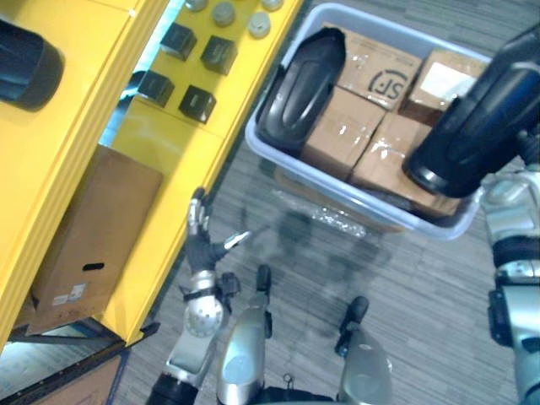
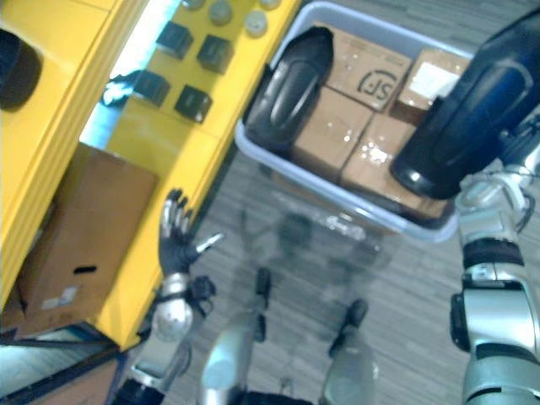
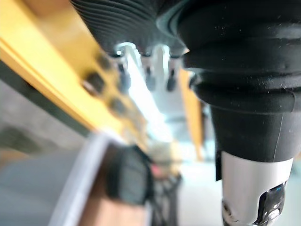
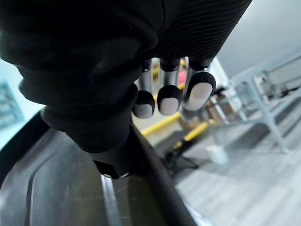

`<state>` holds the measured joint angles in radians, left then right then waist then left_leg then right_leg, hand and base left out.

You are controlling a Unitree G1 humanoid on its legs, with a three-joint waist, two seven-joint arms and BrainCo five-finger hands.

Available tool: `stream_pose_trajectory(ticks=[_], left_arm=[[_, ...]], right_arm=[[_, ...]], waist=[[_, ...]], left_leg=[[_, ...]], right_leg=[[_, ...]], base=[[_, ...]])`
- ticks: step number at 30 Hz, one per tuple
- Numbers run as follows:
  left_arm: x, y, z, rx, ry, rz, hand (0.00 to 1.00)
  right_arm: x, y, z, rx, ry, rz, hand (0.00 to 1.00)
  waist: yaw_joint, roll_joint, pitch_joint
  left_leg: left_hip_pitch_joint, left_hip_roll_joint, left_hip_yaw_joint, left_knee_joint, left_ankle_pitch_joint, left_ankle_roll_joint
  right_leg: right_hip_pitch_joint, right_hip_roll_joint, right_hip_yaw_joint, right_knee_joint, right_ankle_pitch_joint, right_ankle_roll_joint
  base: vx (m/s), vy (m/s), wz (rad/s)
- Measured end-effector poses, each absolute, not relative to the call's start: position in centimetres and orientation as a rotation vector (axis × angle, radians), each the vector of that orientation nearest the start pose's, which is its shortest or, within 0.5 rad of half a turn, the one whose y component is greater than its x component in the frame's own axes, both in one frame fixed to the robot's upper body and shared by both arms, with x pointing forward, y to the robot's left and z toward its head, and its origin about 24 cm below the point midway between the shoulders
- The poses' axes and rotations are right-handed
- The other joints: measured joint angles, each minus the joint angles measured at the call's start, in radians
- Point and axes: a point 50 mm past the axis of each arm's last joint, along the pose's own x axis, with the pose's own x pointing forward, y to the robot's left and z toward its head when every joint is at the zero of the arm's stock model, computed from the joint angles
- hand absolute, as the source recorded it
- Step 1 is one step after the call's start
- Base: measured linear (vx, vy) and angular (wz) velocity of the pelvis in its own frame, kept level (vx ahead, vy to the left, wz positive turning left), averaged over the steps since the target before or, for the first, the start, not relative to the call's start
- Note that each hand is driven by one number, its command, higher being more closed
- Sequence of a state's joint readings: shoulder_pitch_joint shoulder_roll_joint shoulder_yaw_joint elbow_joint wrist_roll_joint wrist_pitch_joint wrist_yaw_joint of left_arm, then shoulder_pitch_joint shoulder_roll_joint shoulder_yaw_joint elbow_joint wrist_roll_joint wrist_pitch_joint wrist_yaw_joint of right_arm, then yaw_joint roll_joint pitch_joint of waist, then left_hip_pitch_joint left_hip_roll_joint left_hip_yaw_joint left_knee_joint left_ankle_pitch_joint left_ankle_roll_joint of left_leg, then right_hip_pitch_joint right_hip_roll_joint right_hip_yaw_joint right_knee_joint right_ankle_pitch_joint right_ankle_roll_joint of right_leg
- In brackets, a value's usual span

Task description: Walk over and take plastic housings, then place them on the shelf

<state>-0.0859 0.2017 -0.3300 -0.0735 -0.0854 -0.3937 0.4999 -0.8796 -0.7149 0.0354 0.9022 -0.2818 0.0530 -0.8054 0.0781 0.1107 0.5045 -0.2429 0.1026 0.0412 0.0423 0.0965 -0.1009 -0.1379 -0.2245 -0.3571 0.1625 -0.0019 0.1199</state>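
Note:
A black plastic housing (image 1: 474, 118) hangs above the right end of the grey bin (image 1: 270, 145); my right hand (image 4: 168, 96) is shut on it, fingers curled over its edge. A second black housing (image 1: 302, 89) lies in the bin's left end on cardboard boxes (image 1: 342, 133). A third dark housing (image 1: 27, 63) rests on the yellow shelf (image 1: 76, 126) at the upper left. My left hand (image 1: 200, 240) is open and holds nothing, low beside the shelf's front edge, its fingers straight (image 3: 159, 59).
Several small black boxes (image 1: 196, 103) and round grey parts (image 1: 258, 24) sit on the shelf's lower level. A large cardboard box (image 1: 93, 236) stands under the shelf. Grey plank floor (image 1: 405, 287) lies between me and the bin.

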Motion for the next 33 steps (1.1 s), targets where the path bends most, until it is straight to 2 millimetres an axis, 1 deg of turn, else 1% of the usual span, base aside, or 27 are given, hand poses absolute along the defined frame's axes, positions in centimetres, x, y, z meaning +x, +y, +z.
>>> stream_pose_trajectory(ticks=[2,3,4,6,7,9,12,14,16,19,22,23,24,26,28,30,32,33], left_arm=[[25.2,12.1,11.3,-0.039,-0.539,0.087,0.0],[25.6,12.0,12.1,-0.018,-0.57,0.065,0.0],[25.8,11.9,12.5,-0.012,-0.585,0.055,0.0],[26.6,11.2,14.1,0.011,-0.64,0.008,0.0],[26.8,11.0,14.5,0.012,-0.653,-0.002,0.0],[27.4,10.1,15.8,0.019,-0.691,-0.035,0.0],[28.4,8.7,16.5,0.041,-0.693,-0.084,0.0],[29.5,7.9,16.1,0.086,-0.66,-0.121,0.0],[29.9,7.3,15.7,0.096,-0.629,-0.139,0.0],[30.2,6.0,15.3,0.078,-0.591,-0.164,0.0],[30.4,5.1,14.7,0.062,-0.534,-0.188,0.0],[30.6,5.0,14.3,0.054,-0.498,-0.19,0.0],[30.9,4.8,13.4,0.056,-0.435,-0.187,0.0],[31.2,4.5,12.0,0.065,-0.341,-0.199,0.0],[31.5,4.3,10.7,0.077,-0.251,-0.196,0.0],[31.7,4.0,10.0,0.048,-0.18,-0.191,0.0],[32.7,3.6,9.3,0.013,-0.086,-0.177,0.0],[33.0,3.5,9.2,0.004,-0.067,-0.175,0.0]], right_arm=[[35.0,-33.3,21.0,-0.859,-0.281,-1.085,1.0],[35.3,-32.7,21.0,-0.859,-0.297,-1.068,1.0],[35.3,-32.5,21.2,-0.857,-0.311,-1.07,1.0],[35.4,-31.9,21.9,-0.865,-0.358,-1.084,1.0],[35.5,-31.7,22.1,-0.865,-0.368,-1.082,1.0],[35.9,-30.5,22.7,-0.843,-0.418,-1.074,1.0],[36.3,-29.7,23.1,-0.85,-0.444,-1.06,1.0],[36.9,-28.2,23.5,-0.83,-0.468,-1.028,1.0],[37.3,-27.5,23.9,-0.832,-0.485,-1.006,1.0],[37.7,-27.2,24.2,-0.846,-0.476,-1.0,1.0],[38.0,-27.1,24.3,-0.847,-0.46,-1.001,1.0],[38.1,-27.0,24.8,-0.84,-0.47,-1.006,1.0],[38.1,-26.9,25.2,-0.834,-0.48,-1.009,1.0],[38.2,-26.7,25.6,-0.828,-0.49,-1.01,1.0],[38.2,-26.4,26.4,-0.816,-0.513,-1.012,1.0],[38.3,-26.1,27.1,-0.804,-0.539,-1.014,1.0],[38.4,-25.1,27.6,-0.789,-0.577,-1.0,1.0],[38.4,-24.9,27.7,-0.795,-0.588,-0.995,1.0]], waist=[[-0.009,-0.018,-0.009],[-0.016,-0.031,-0.015],[-0.018,-0.032,-0.016],[-0.021,-0.042,-0.021],[-0.025,-0.043,-0.022],[-0.039,-0.046,-0.024],[-0.041,-0.047,-0.024],[-0.04,-0.062,-0.037],[-0.046,-0.069,-0.042],[-0.045,-0.072,-0.043],[-0.039,-0.072,-0.045],[-0.039,-0.072,-0.046],[-0.039,-0.072,-0.046],[-0.038,-0.072,-0.046],[-0.039,-0.072,-0.046],[-0.038,-0.072,-0.046],[-0.04,-0.072,-0.046],[-0.041,-0.072,-0.046]], left_leg=[[0.0,0.001,0.001,-0.001,0.001,-0.001],[0.0,0.002,0.004,-0.001,0.003,-0.001],[0.001,0.004,0.006,-0.001,0.004,-0.001],[0.001,0.004,0.019,-0.003,0.01,0.002],[0.001,0.005,0.02,-0.004,0.011,0.003],[0.0,0.008,0.028,-0.007,0.017,0.004],[0.0,0.016,0.035,-0.01,0.025,0.003],[-0.003,0.027,0.053,-0.026,0.038,0.001],[-0.003,0.029,0.055,-0.037,0.048,0.001],[-0.005,0.027,0.055,-0.035,0.049,0.002],[-0.022,0.027,0.054,-0.034,0.052,0.003],[-0.038,0.027,0.053,-0.035,0.057,0.004],[-0.048,0.026,0.052,-0.036,0.061,0.005],[-0.05,0.025,0.051,-0.036,0.061,0.005],[-0.05,0.025,0.051,-0.035,0.062,0.004],[-0.045,0.025,0.053,-0.035,0.062,0.004],[-0.033,0.026,0.063,-0.035,0.062,0.004],[-0.031,0.026,0.066,-0.035,0.061,0.004]], right_leg=[[-0.001,0.001,0.002,-0.001,0.0,0.0],[-0.002,0.002,0.004,-0.003,0.003,-0.002],[-0.002,0.004,0.005,-0.005,0.008,-0.005],[-0.003,0.006,0.015,-0.025,0.019,-0.004],[-0.003,0.008,0.018,-0.028,0.024,-0.006],[-0.004,0.014,0.029,-0.045,0.038,-0.007],[-0.007,0.022,0.034,-0.051,0.044,-0.01],[-0.033,0.035,0.056,-0.051,0.051,-0.017],[-0.039,0.037,0.057,-0.051,0.055,-0.017],[-0.04,0.036,0.058,-0.051,0.059,-0.018],[-0.057,0.037,0.058,-0.051,0.06,-0.017],[-0.073,0.037,0.058,-0.051,0.065,-0.017],[-0.083,0.036,0.058,-0.051,0.07,-0.016],[-0.085,0.036,0.058,-0.051,0.072,-0.016],[-0.085,0.035,0.059,-0.051,0.076,-0.016],[-0.084,0.035,0.063,-0.048,0.077,-0.016],[-0.082,0.035,0.076,-0.043,0.077,-0.016],[-0.082,0.035,0.08,-0.043,0.077,-0.016]], base=[[-0.02,-0.003,-0.02],[-0.03,-0.004,-0.05],[-0.05,0.003,-0.09],[-0.05,0.01,-0.13],[-0.07,0.013,-0.14],[-0.07,0.011,-0.13],[-0.06,-0.007,-0.12],[-0.07,-0.018,-0.24],[-0.02,-0.017,-0.09],[0.0,0.0,0.0],[0.0,0.0,0.0],[0.0,0.0,0.0],[0.0,0.0,0.0],[0.0,0.0,0.0],[0.0,0.0,0.0],[0.01,-0.002,-0.03],[0.0,-0.008,-0.11],[-0.01,-0.009,-0.14]])
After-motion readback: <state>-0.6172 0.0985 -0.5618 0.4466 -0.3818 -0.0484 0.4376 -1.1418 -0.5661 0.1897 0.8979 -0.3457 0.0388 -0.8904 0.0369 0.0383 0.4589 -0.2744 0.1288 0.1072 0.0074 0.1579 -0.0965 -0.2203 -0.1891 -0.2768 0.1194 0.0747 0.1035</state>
